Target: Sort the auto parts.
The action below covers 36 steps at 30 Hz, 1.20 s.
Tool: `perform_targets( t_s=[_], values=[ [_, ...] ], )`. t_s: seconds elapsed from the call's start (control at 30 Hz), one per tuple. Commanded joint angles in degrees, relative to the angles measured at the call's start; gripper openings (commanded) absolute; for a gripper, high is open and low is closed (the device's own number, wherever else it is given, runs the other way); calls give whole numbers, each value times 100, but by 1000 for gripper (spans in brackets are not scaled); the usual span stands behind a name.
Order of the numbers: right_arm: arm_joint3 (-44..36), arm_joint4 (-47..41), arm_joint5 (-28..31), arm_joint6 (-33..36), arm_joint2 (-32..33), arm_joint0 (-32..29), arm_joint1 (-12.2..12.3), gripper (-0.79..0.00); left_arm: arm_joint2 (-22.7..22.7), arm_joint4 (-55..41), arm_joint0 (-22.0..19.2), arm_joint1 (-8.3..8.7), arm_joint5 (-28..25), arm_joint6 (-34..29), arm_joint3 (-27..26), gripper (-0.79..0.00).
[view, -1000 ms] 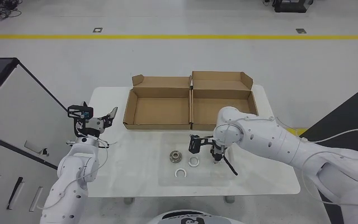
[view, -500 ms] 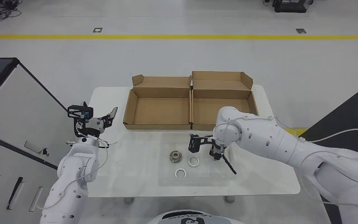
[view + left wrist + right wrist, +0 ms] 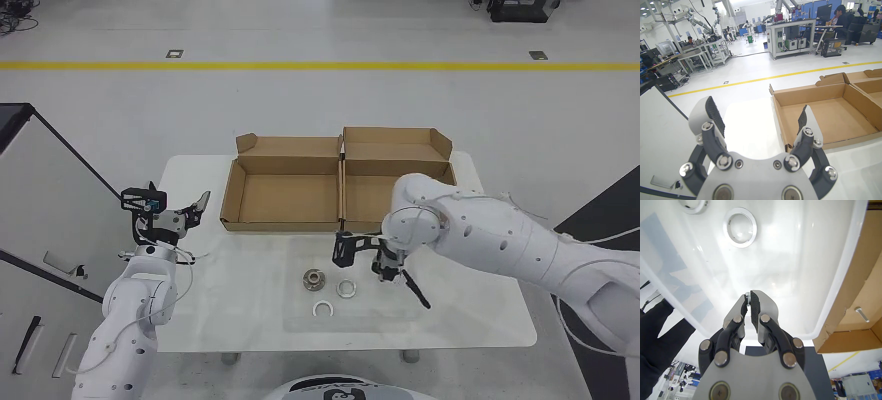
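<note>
While you watch from above, note that the right gripper [image 3: 383,268] has shifted a little toward the far side over the last second, closer to the right box [image 3: 395,195]. I judge that the pick is done and the carry is beginning. It hangs over the table [image 3: 470,310], just near that box's front wall. The ring [image 3: 346,288] lies just to its left, the hub [image 3: 315,279] farther left, and the split ring [image 3: 322,309] nearer to you. None of the three has moved. The left box [image 3: 285,200] sits touching the right one. The left gripper [image 3: 190,208] is parked at the table's left edge, well apart from every part, and has not stirred. From the left wrist you see that left gripper [image 3: 759,106] with its fingers spread wide and nothing between them. The left box [image 3: 829,113] is beyond it to the right, and its floor is bare. From the right wrist you see the right gripper [image 3: 748,303] pinched tight on a small threaded bolt [image 3: 747,298], whose end just pokes out past the pads. So the task's part is already in the grip and lifted from a clear tray. The ring [image 3: 739,227] lies in the tray well ahead of the fingertips. A second bolt [image 3: 861,314] already rests inside a cardboard box [image 3: 857,275] off to one side. I take it for the right box, which suggests this bolt belongs there too.
</note>
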<state>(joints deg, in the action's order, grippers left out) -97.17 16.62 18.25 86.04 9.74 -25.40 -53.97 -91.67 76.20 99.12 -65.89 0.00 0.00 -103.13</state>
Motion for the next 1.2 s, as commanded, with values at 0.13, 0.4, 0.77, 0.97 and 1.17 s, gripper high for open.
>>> perform_targets(
  t_s=[0.13,0.4,0.77,0.97,1.17],
  values=[
    [-647,-496,141,-141,0,406,291,-785,0,0,0,0,0,0,0,0],
    [-733,-870,636,-635,0,783,658,-785,0,0,0,0,0,0,0,0],
    [-356,-1054,2230,-2229,0,1251,1477,-785,0,0,0,0,0,0,0,0],
    [-241,-767,3226,-3225,0,1468,1762,-785,0,0,0,0,0,0,0,0],
    [-168,-427,3975,-3975,0,1582,1817,-785,0,0,0,0,0,0,0,0]
  ],
)
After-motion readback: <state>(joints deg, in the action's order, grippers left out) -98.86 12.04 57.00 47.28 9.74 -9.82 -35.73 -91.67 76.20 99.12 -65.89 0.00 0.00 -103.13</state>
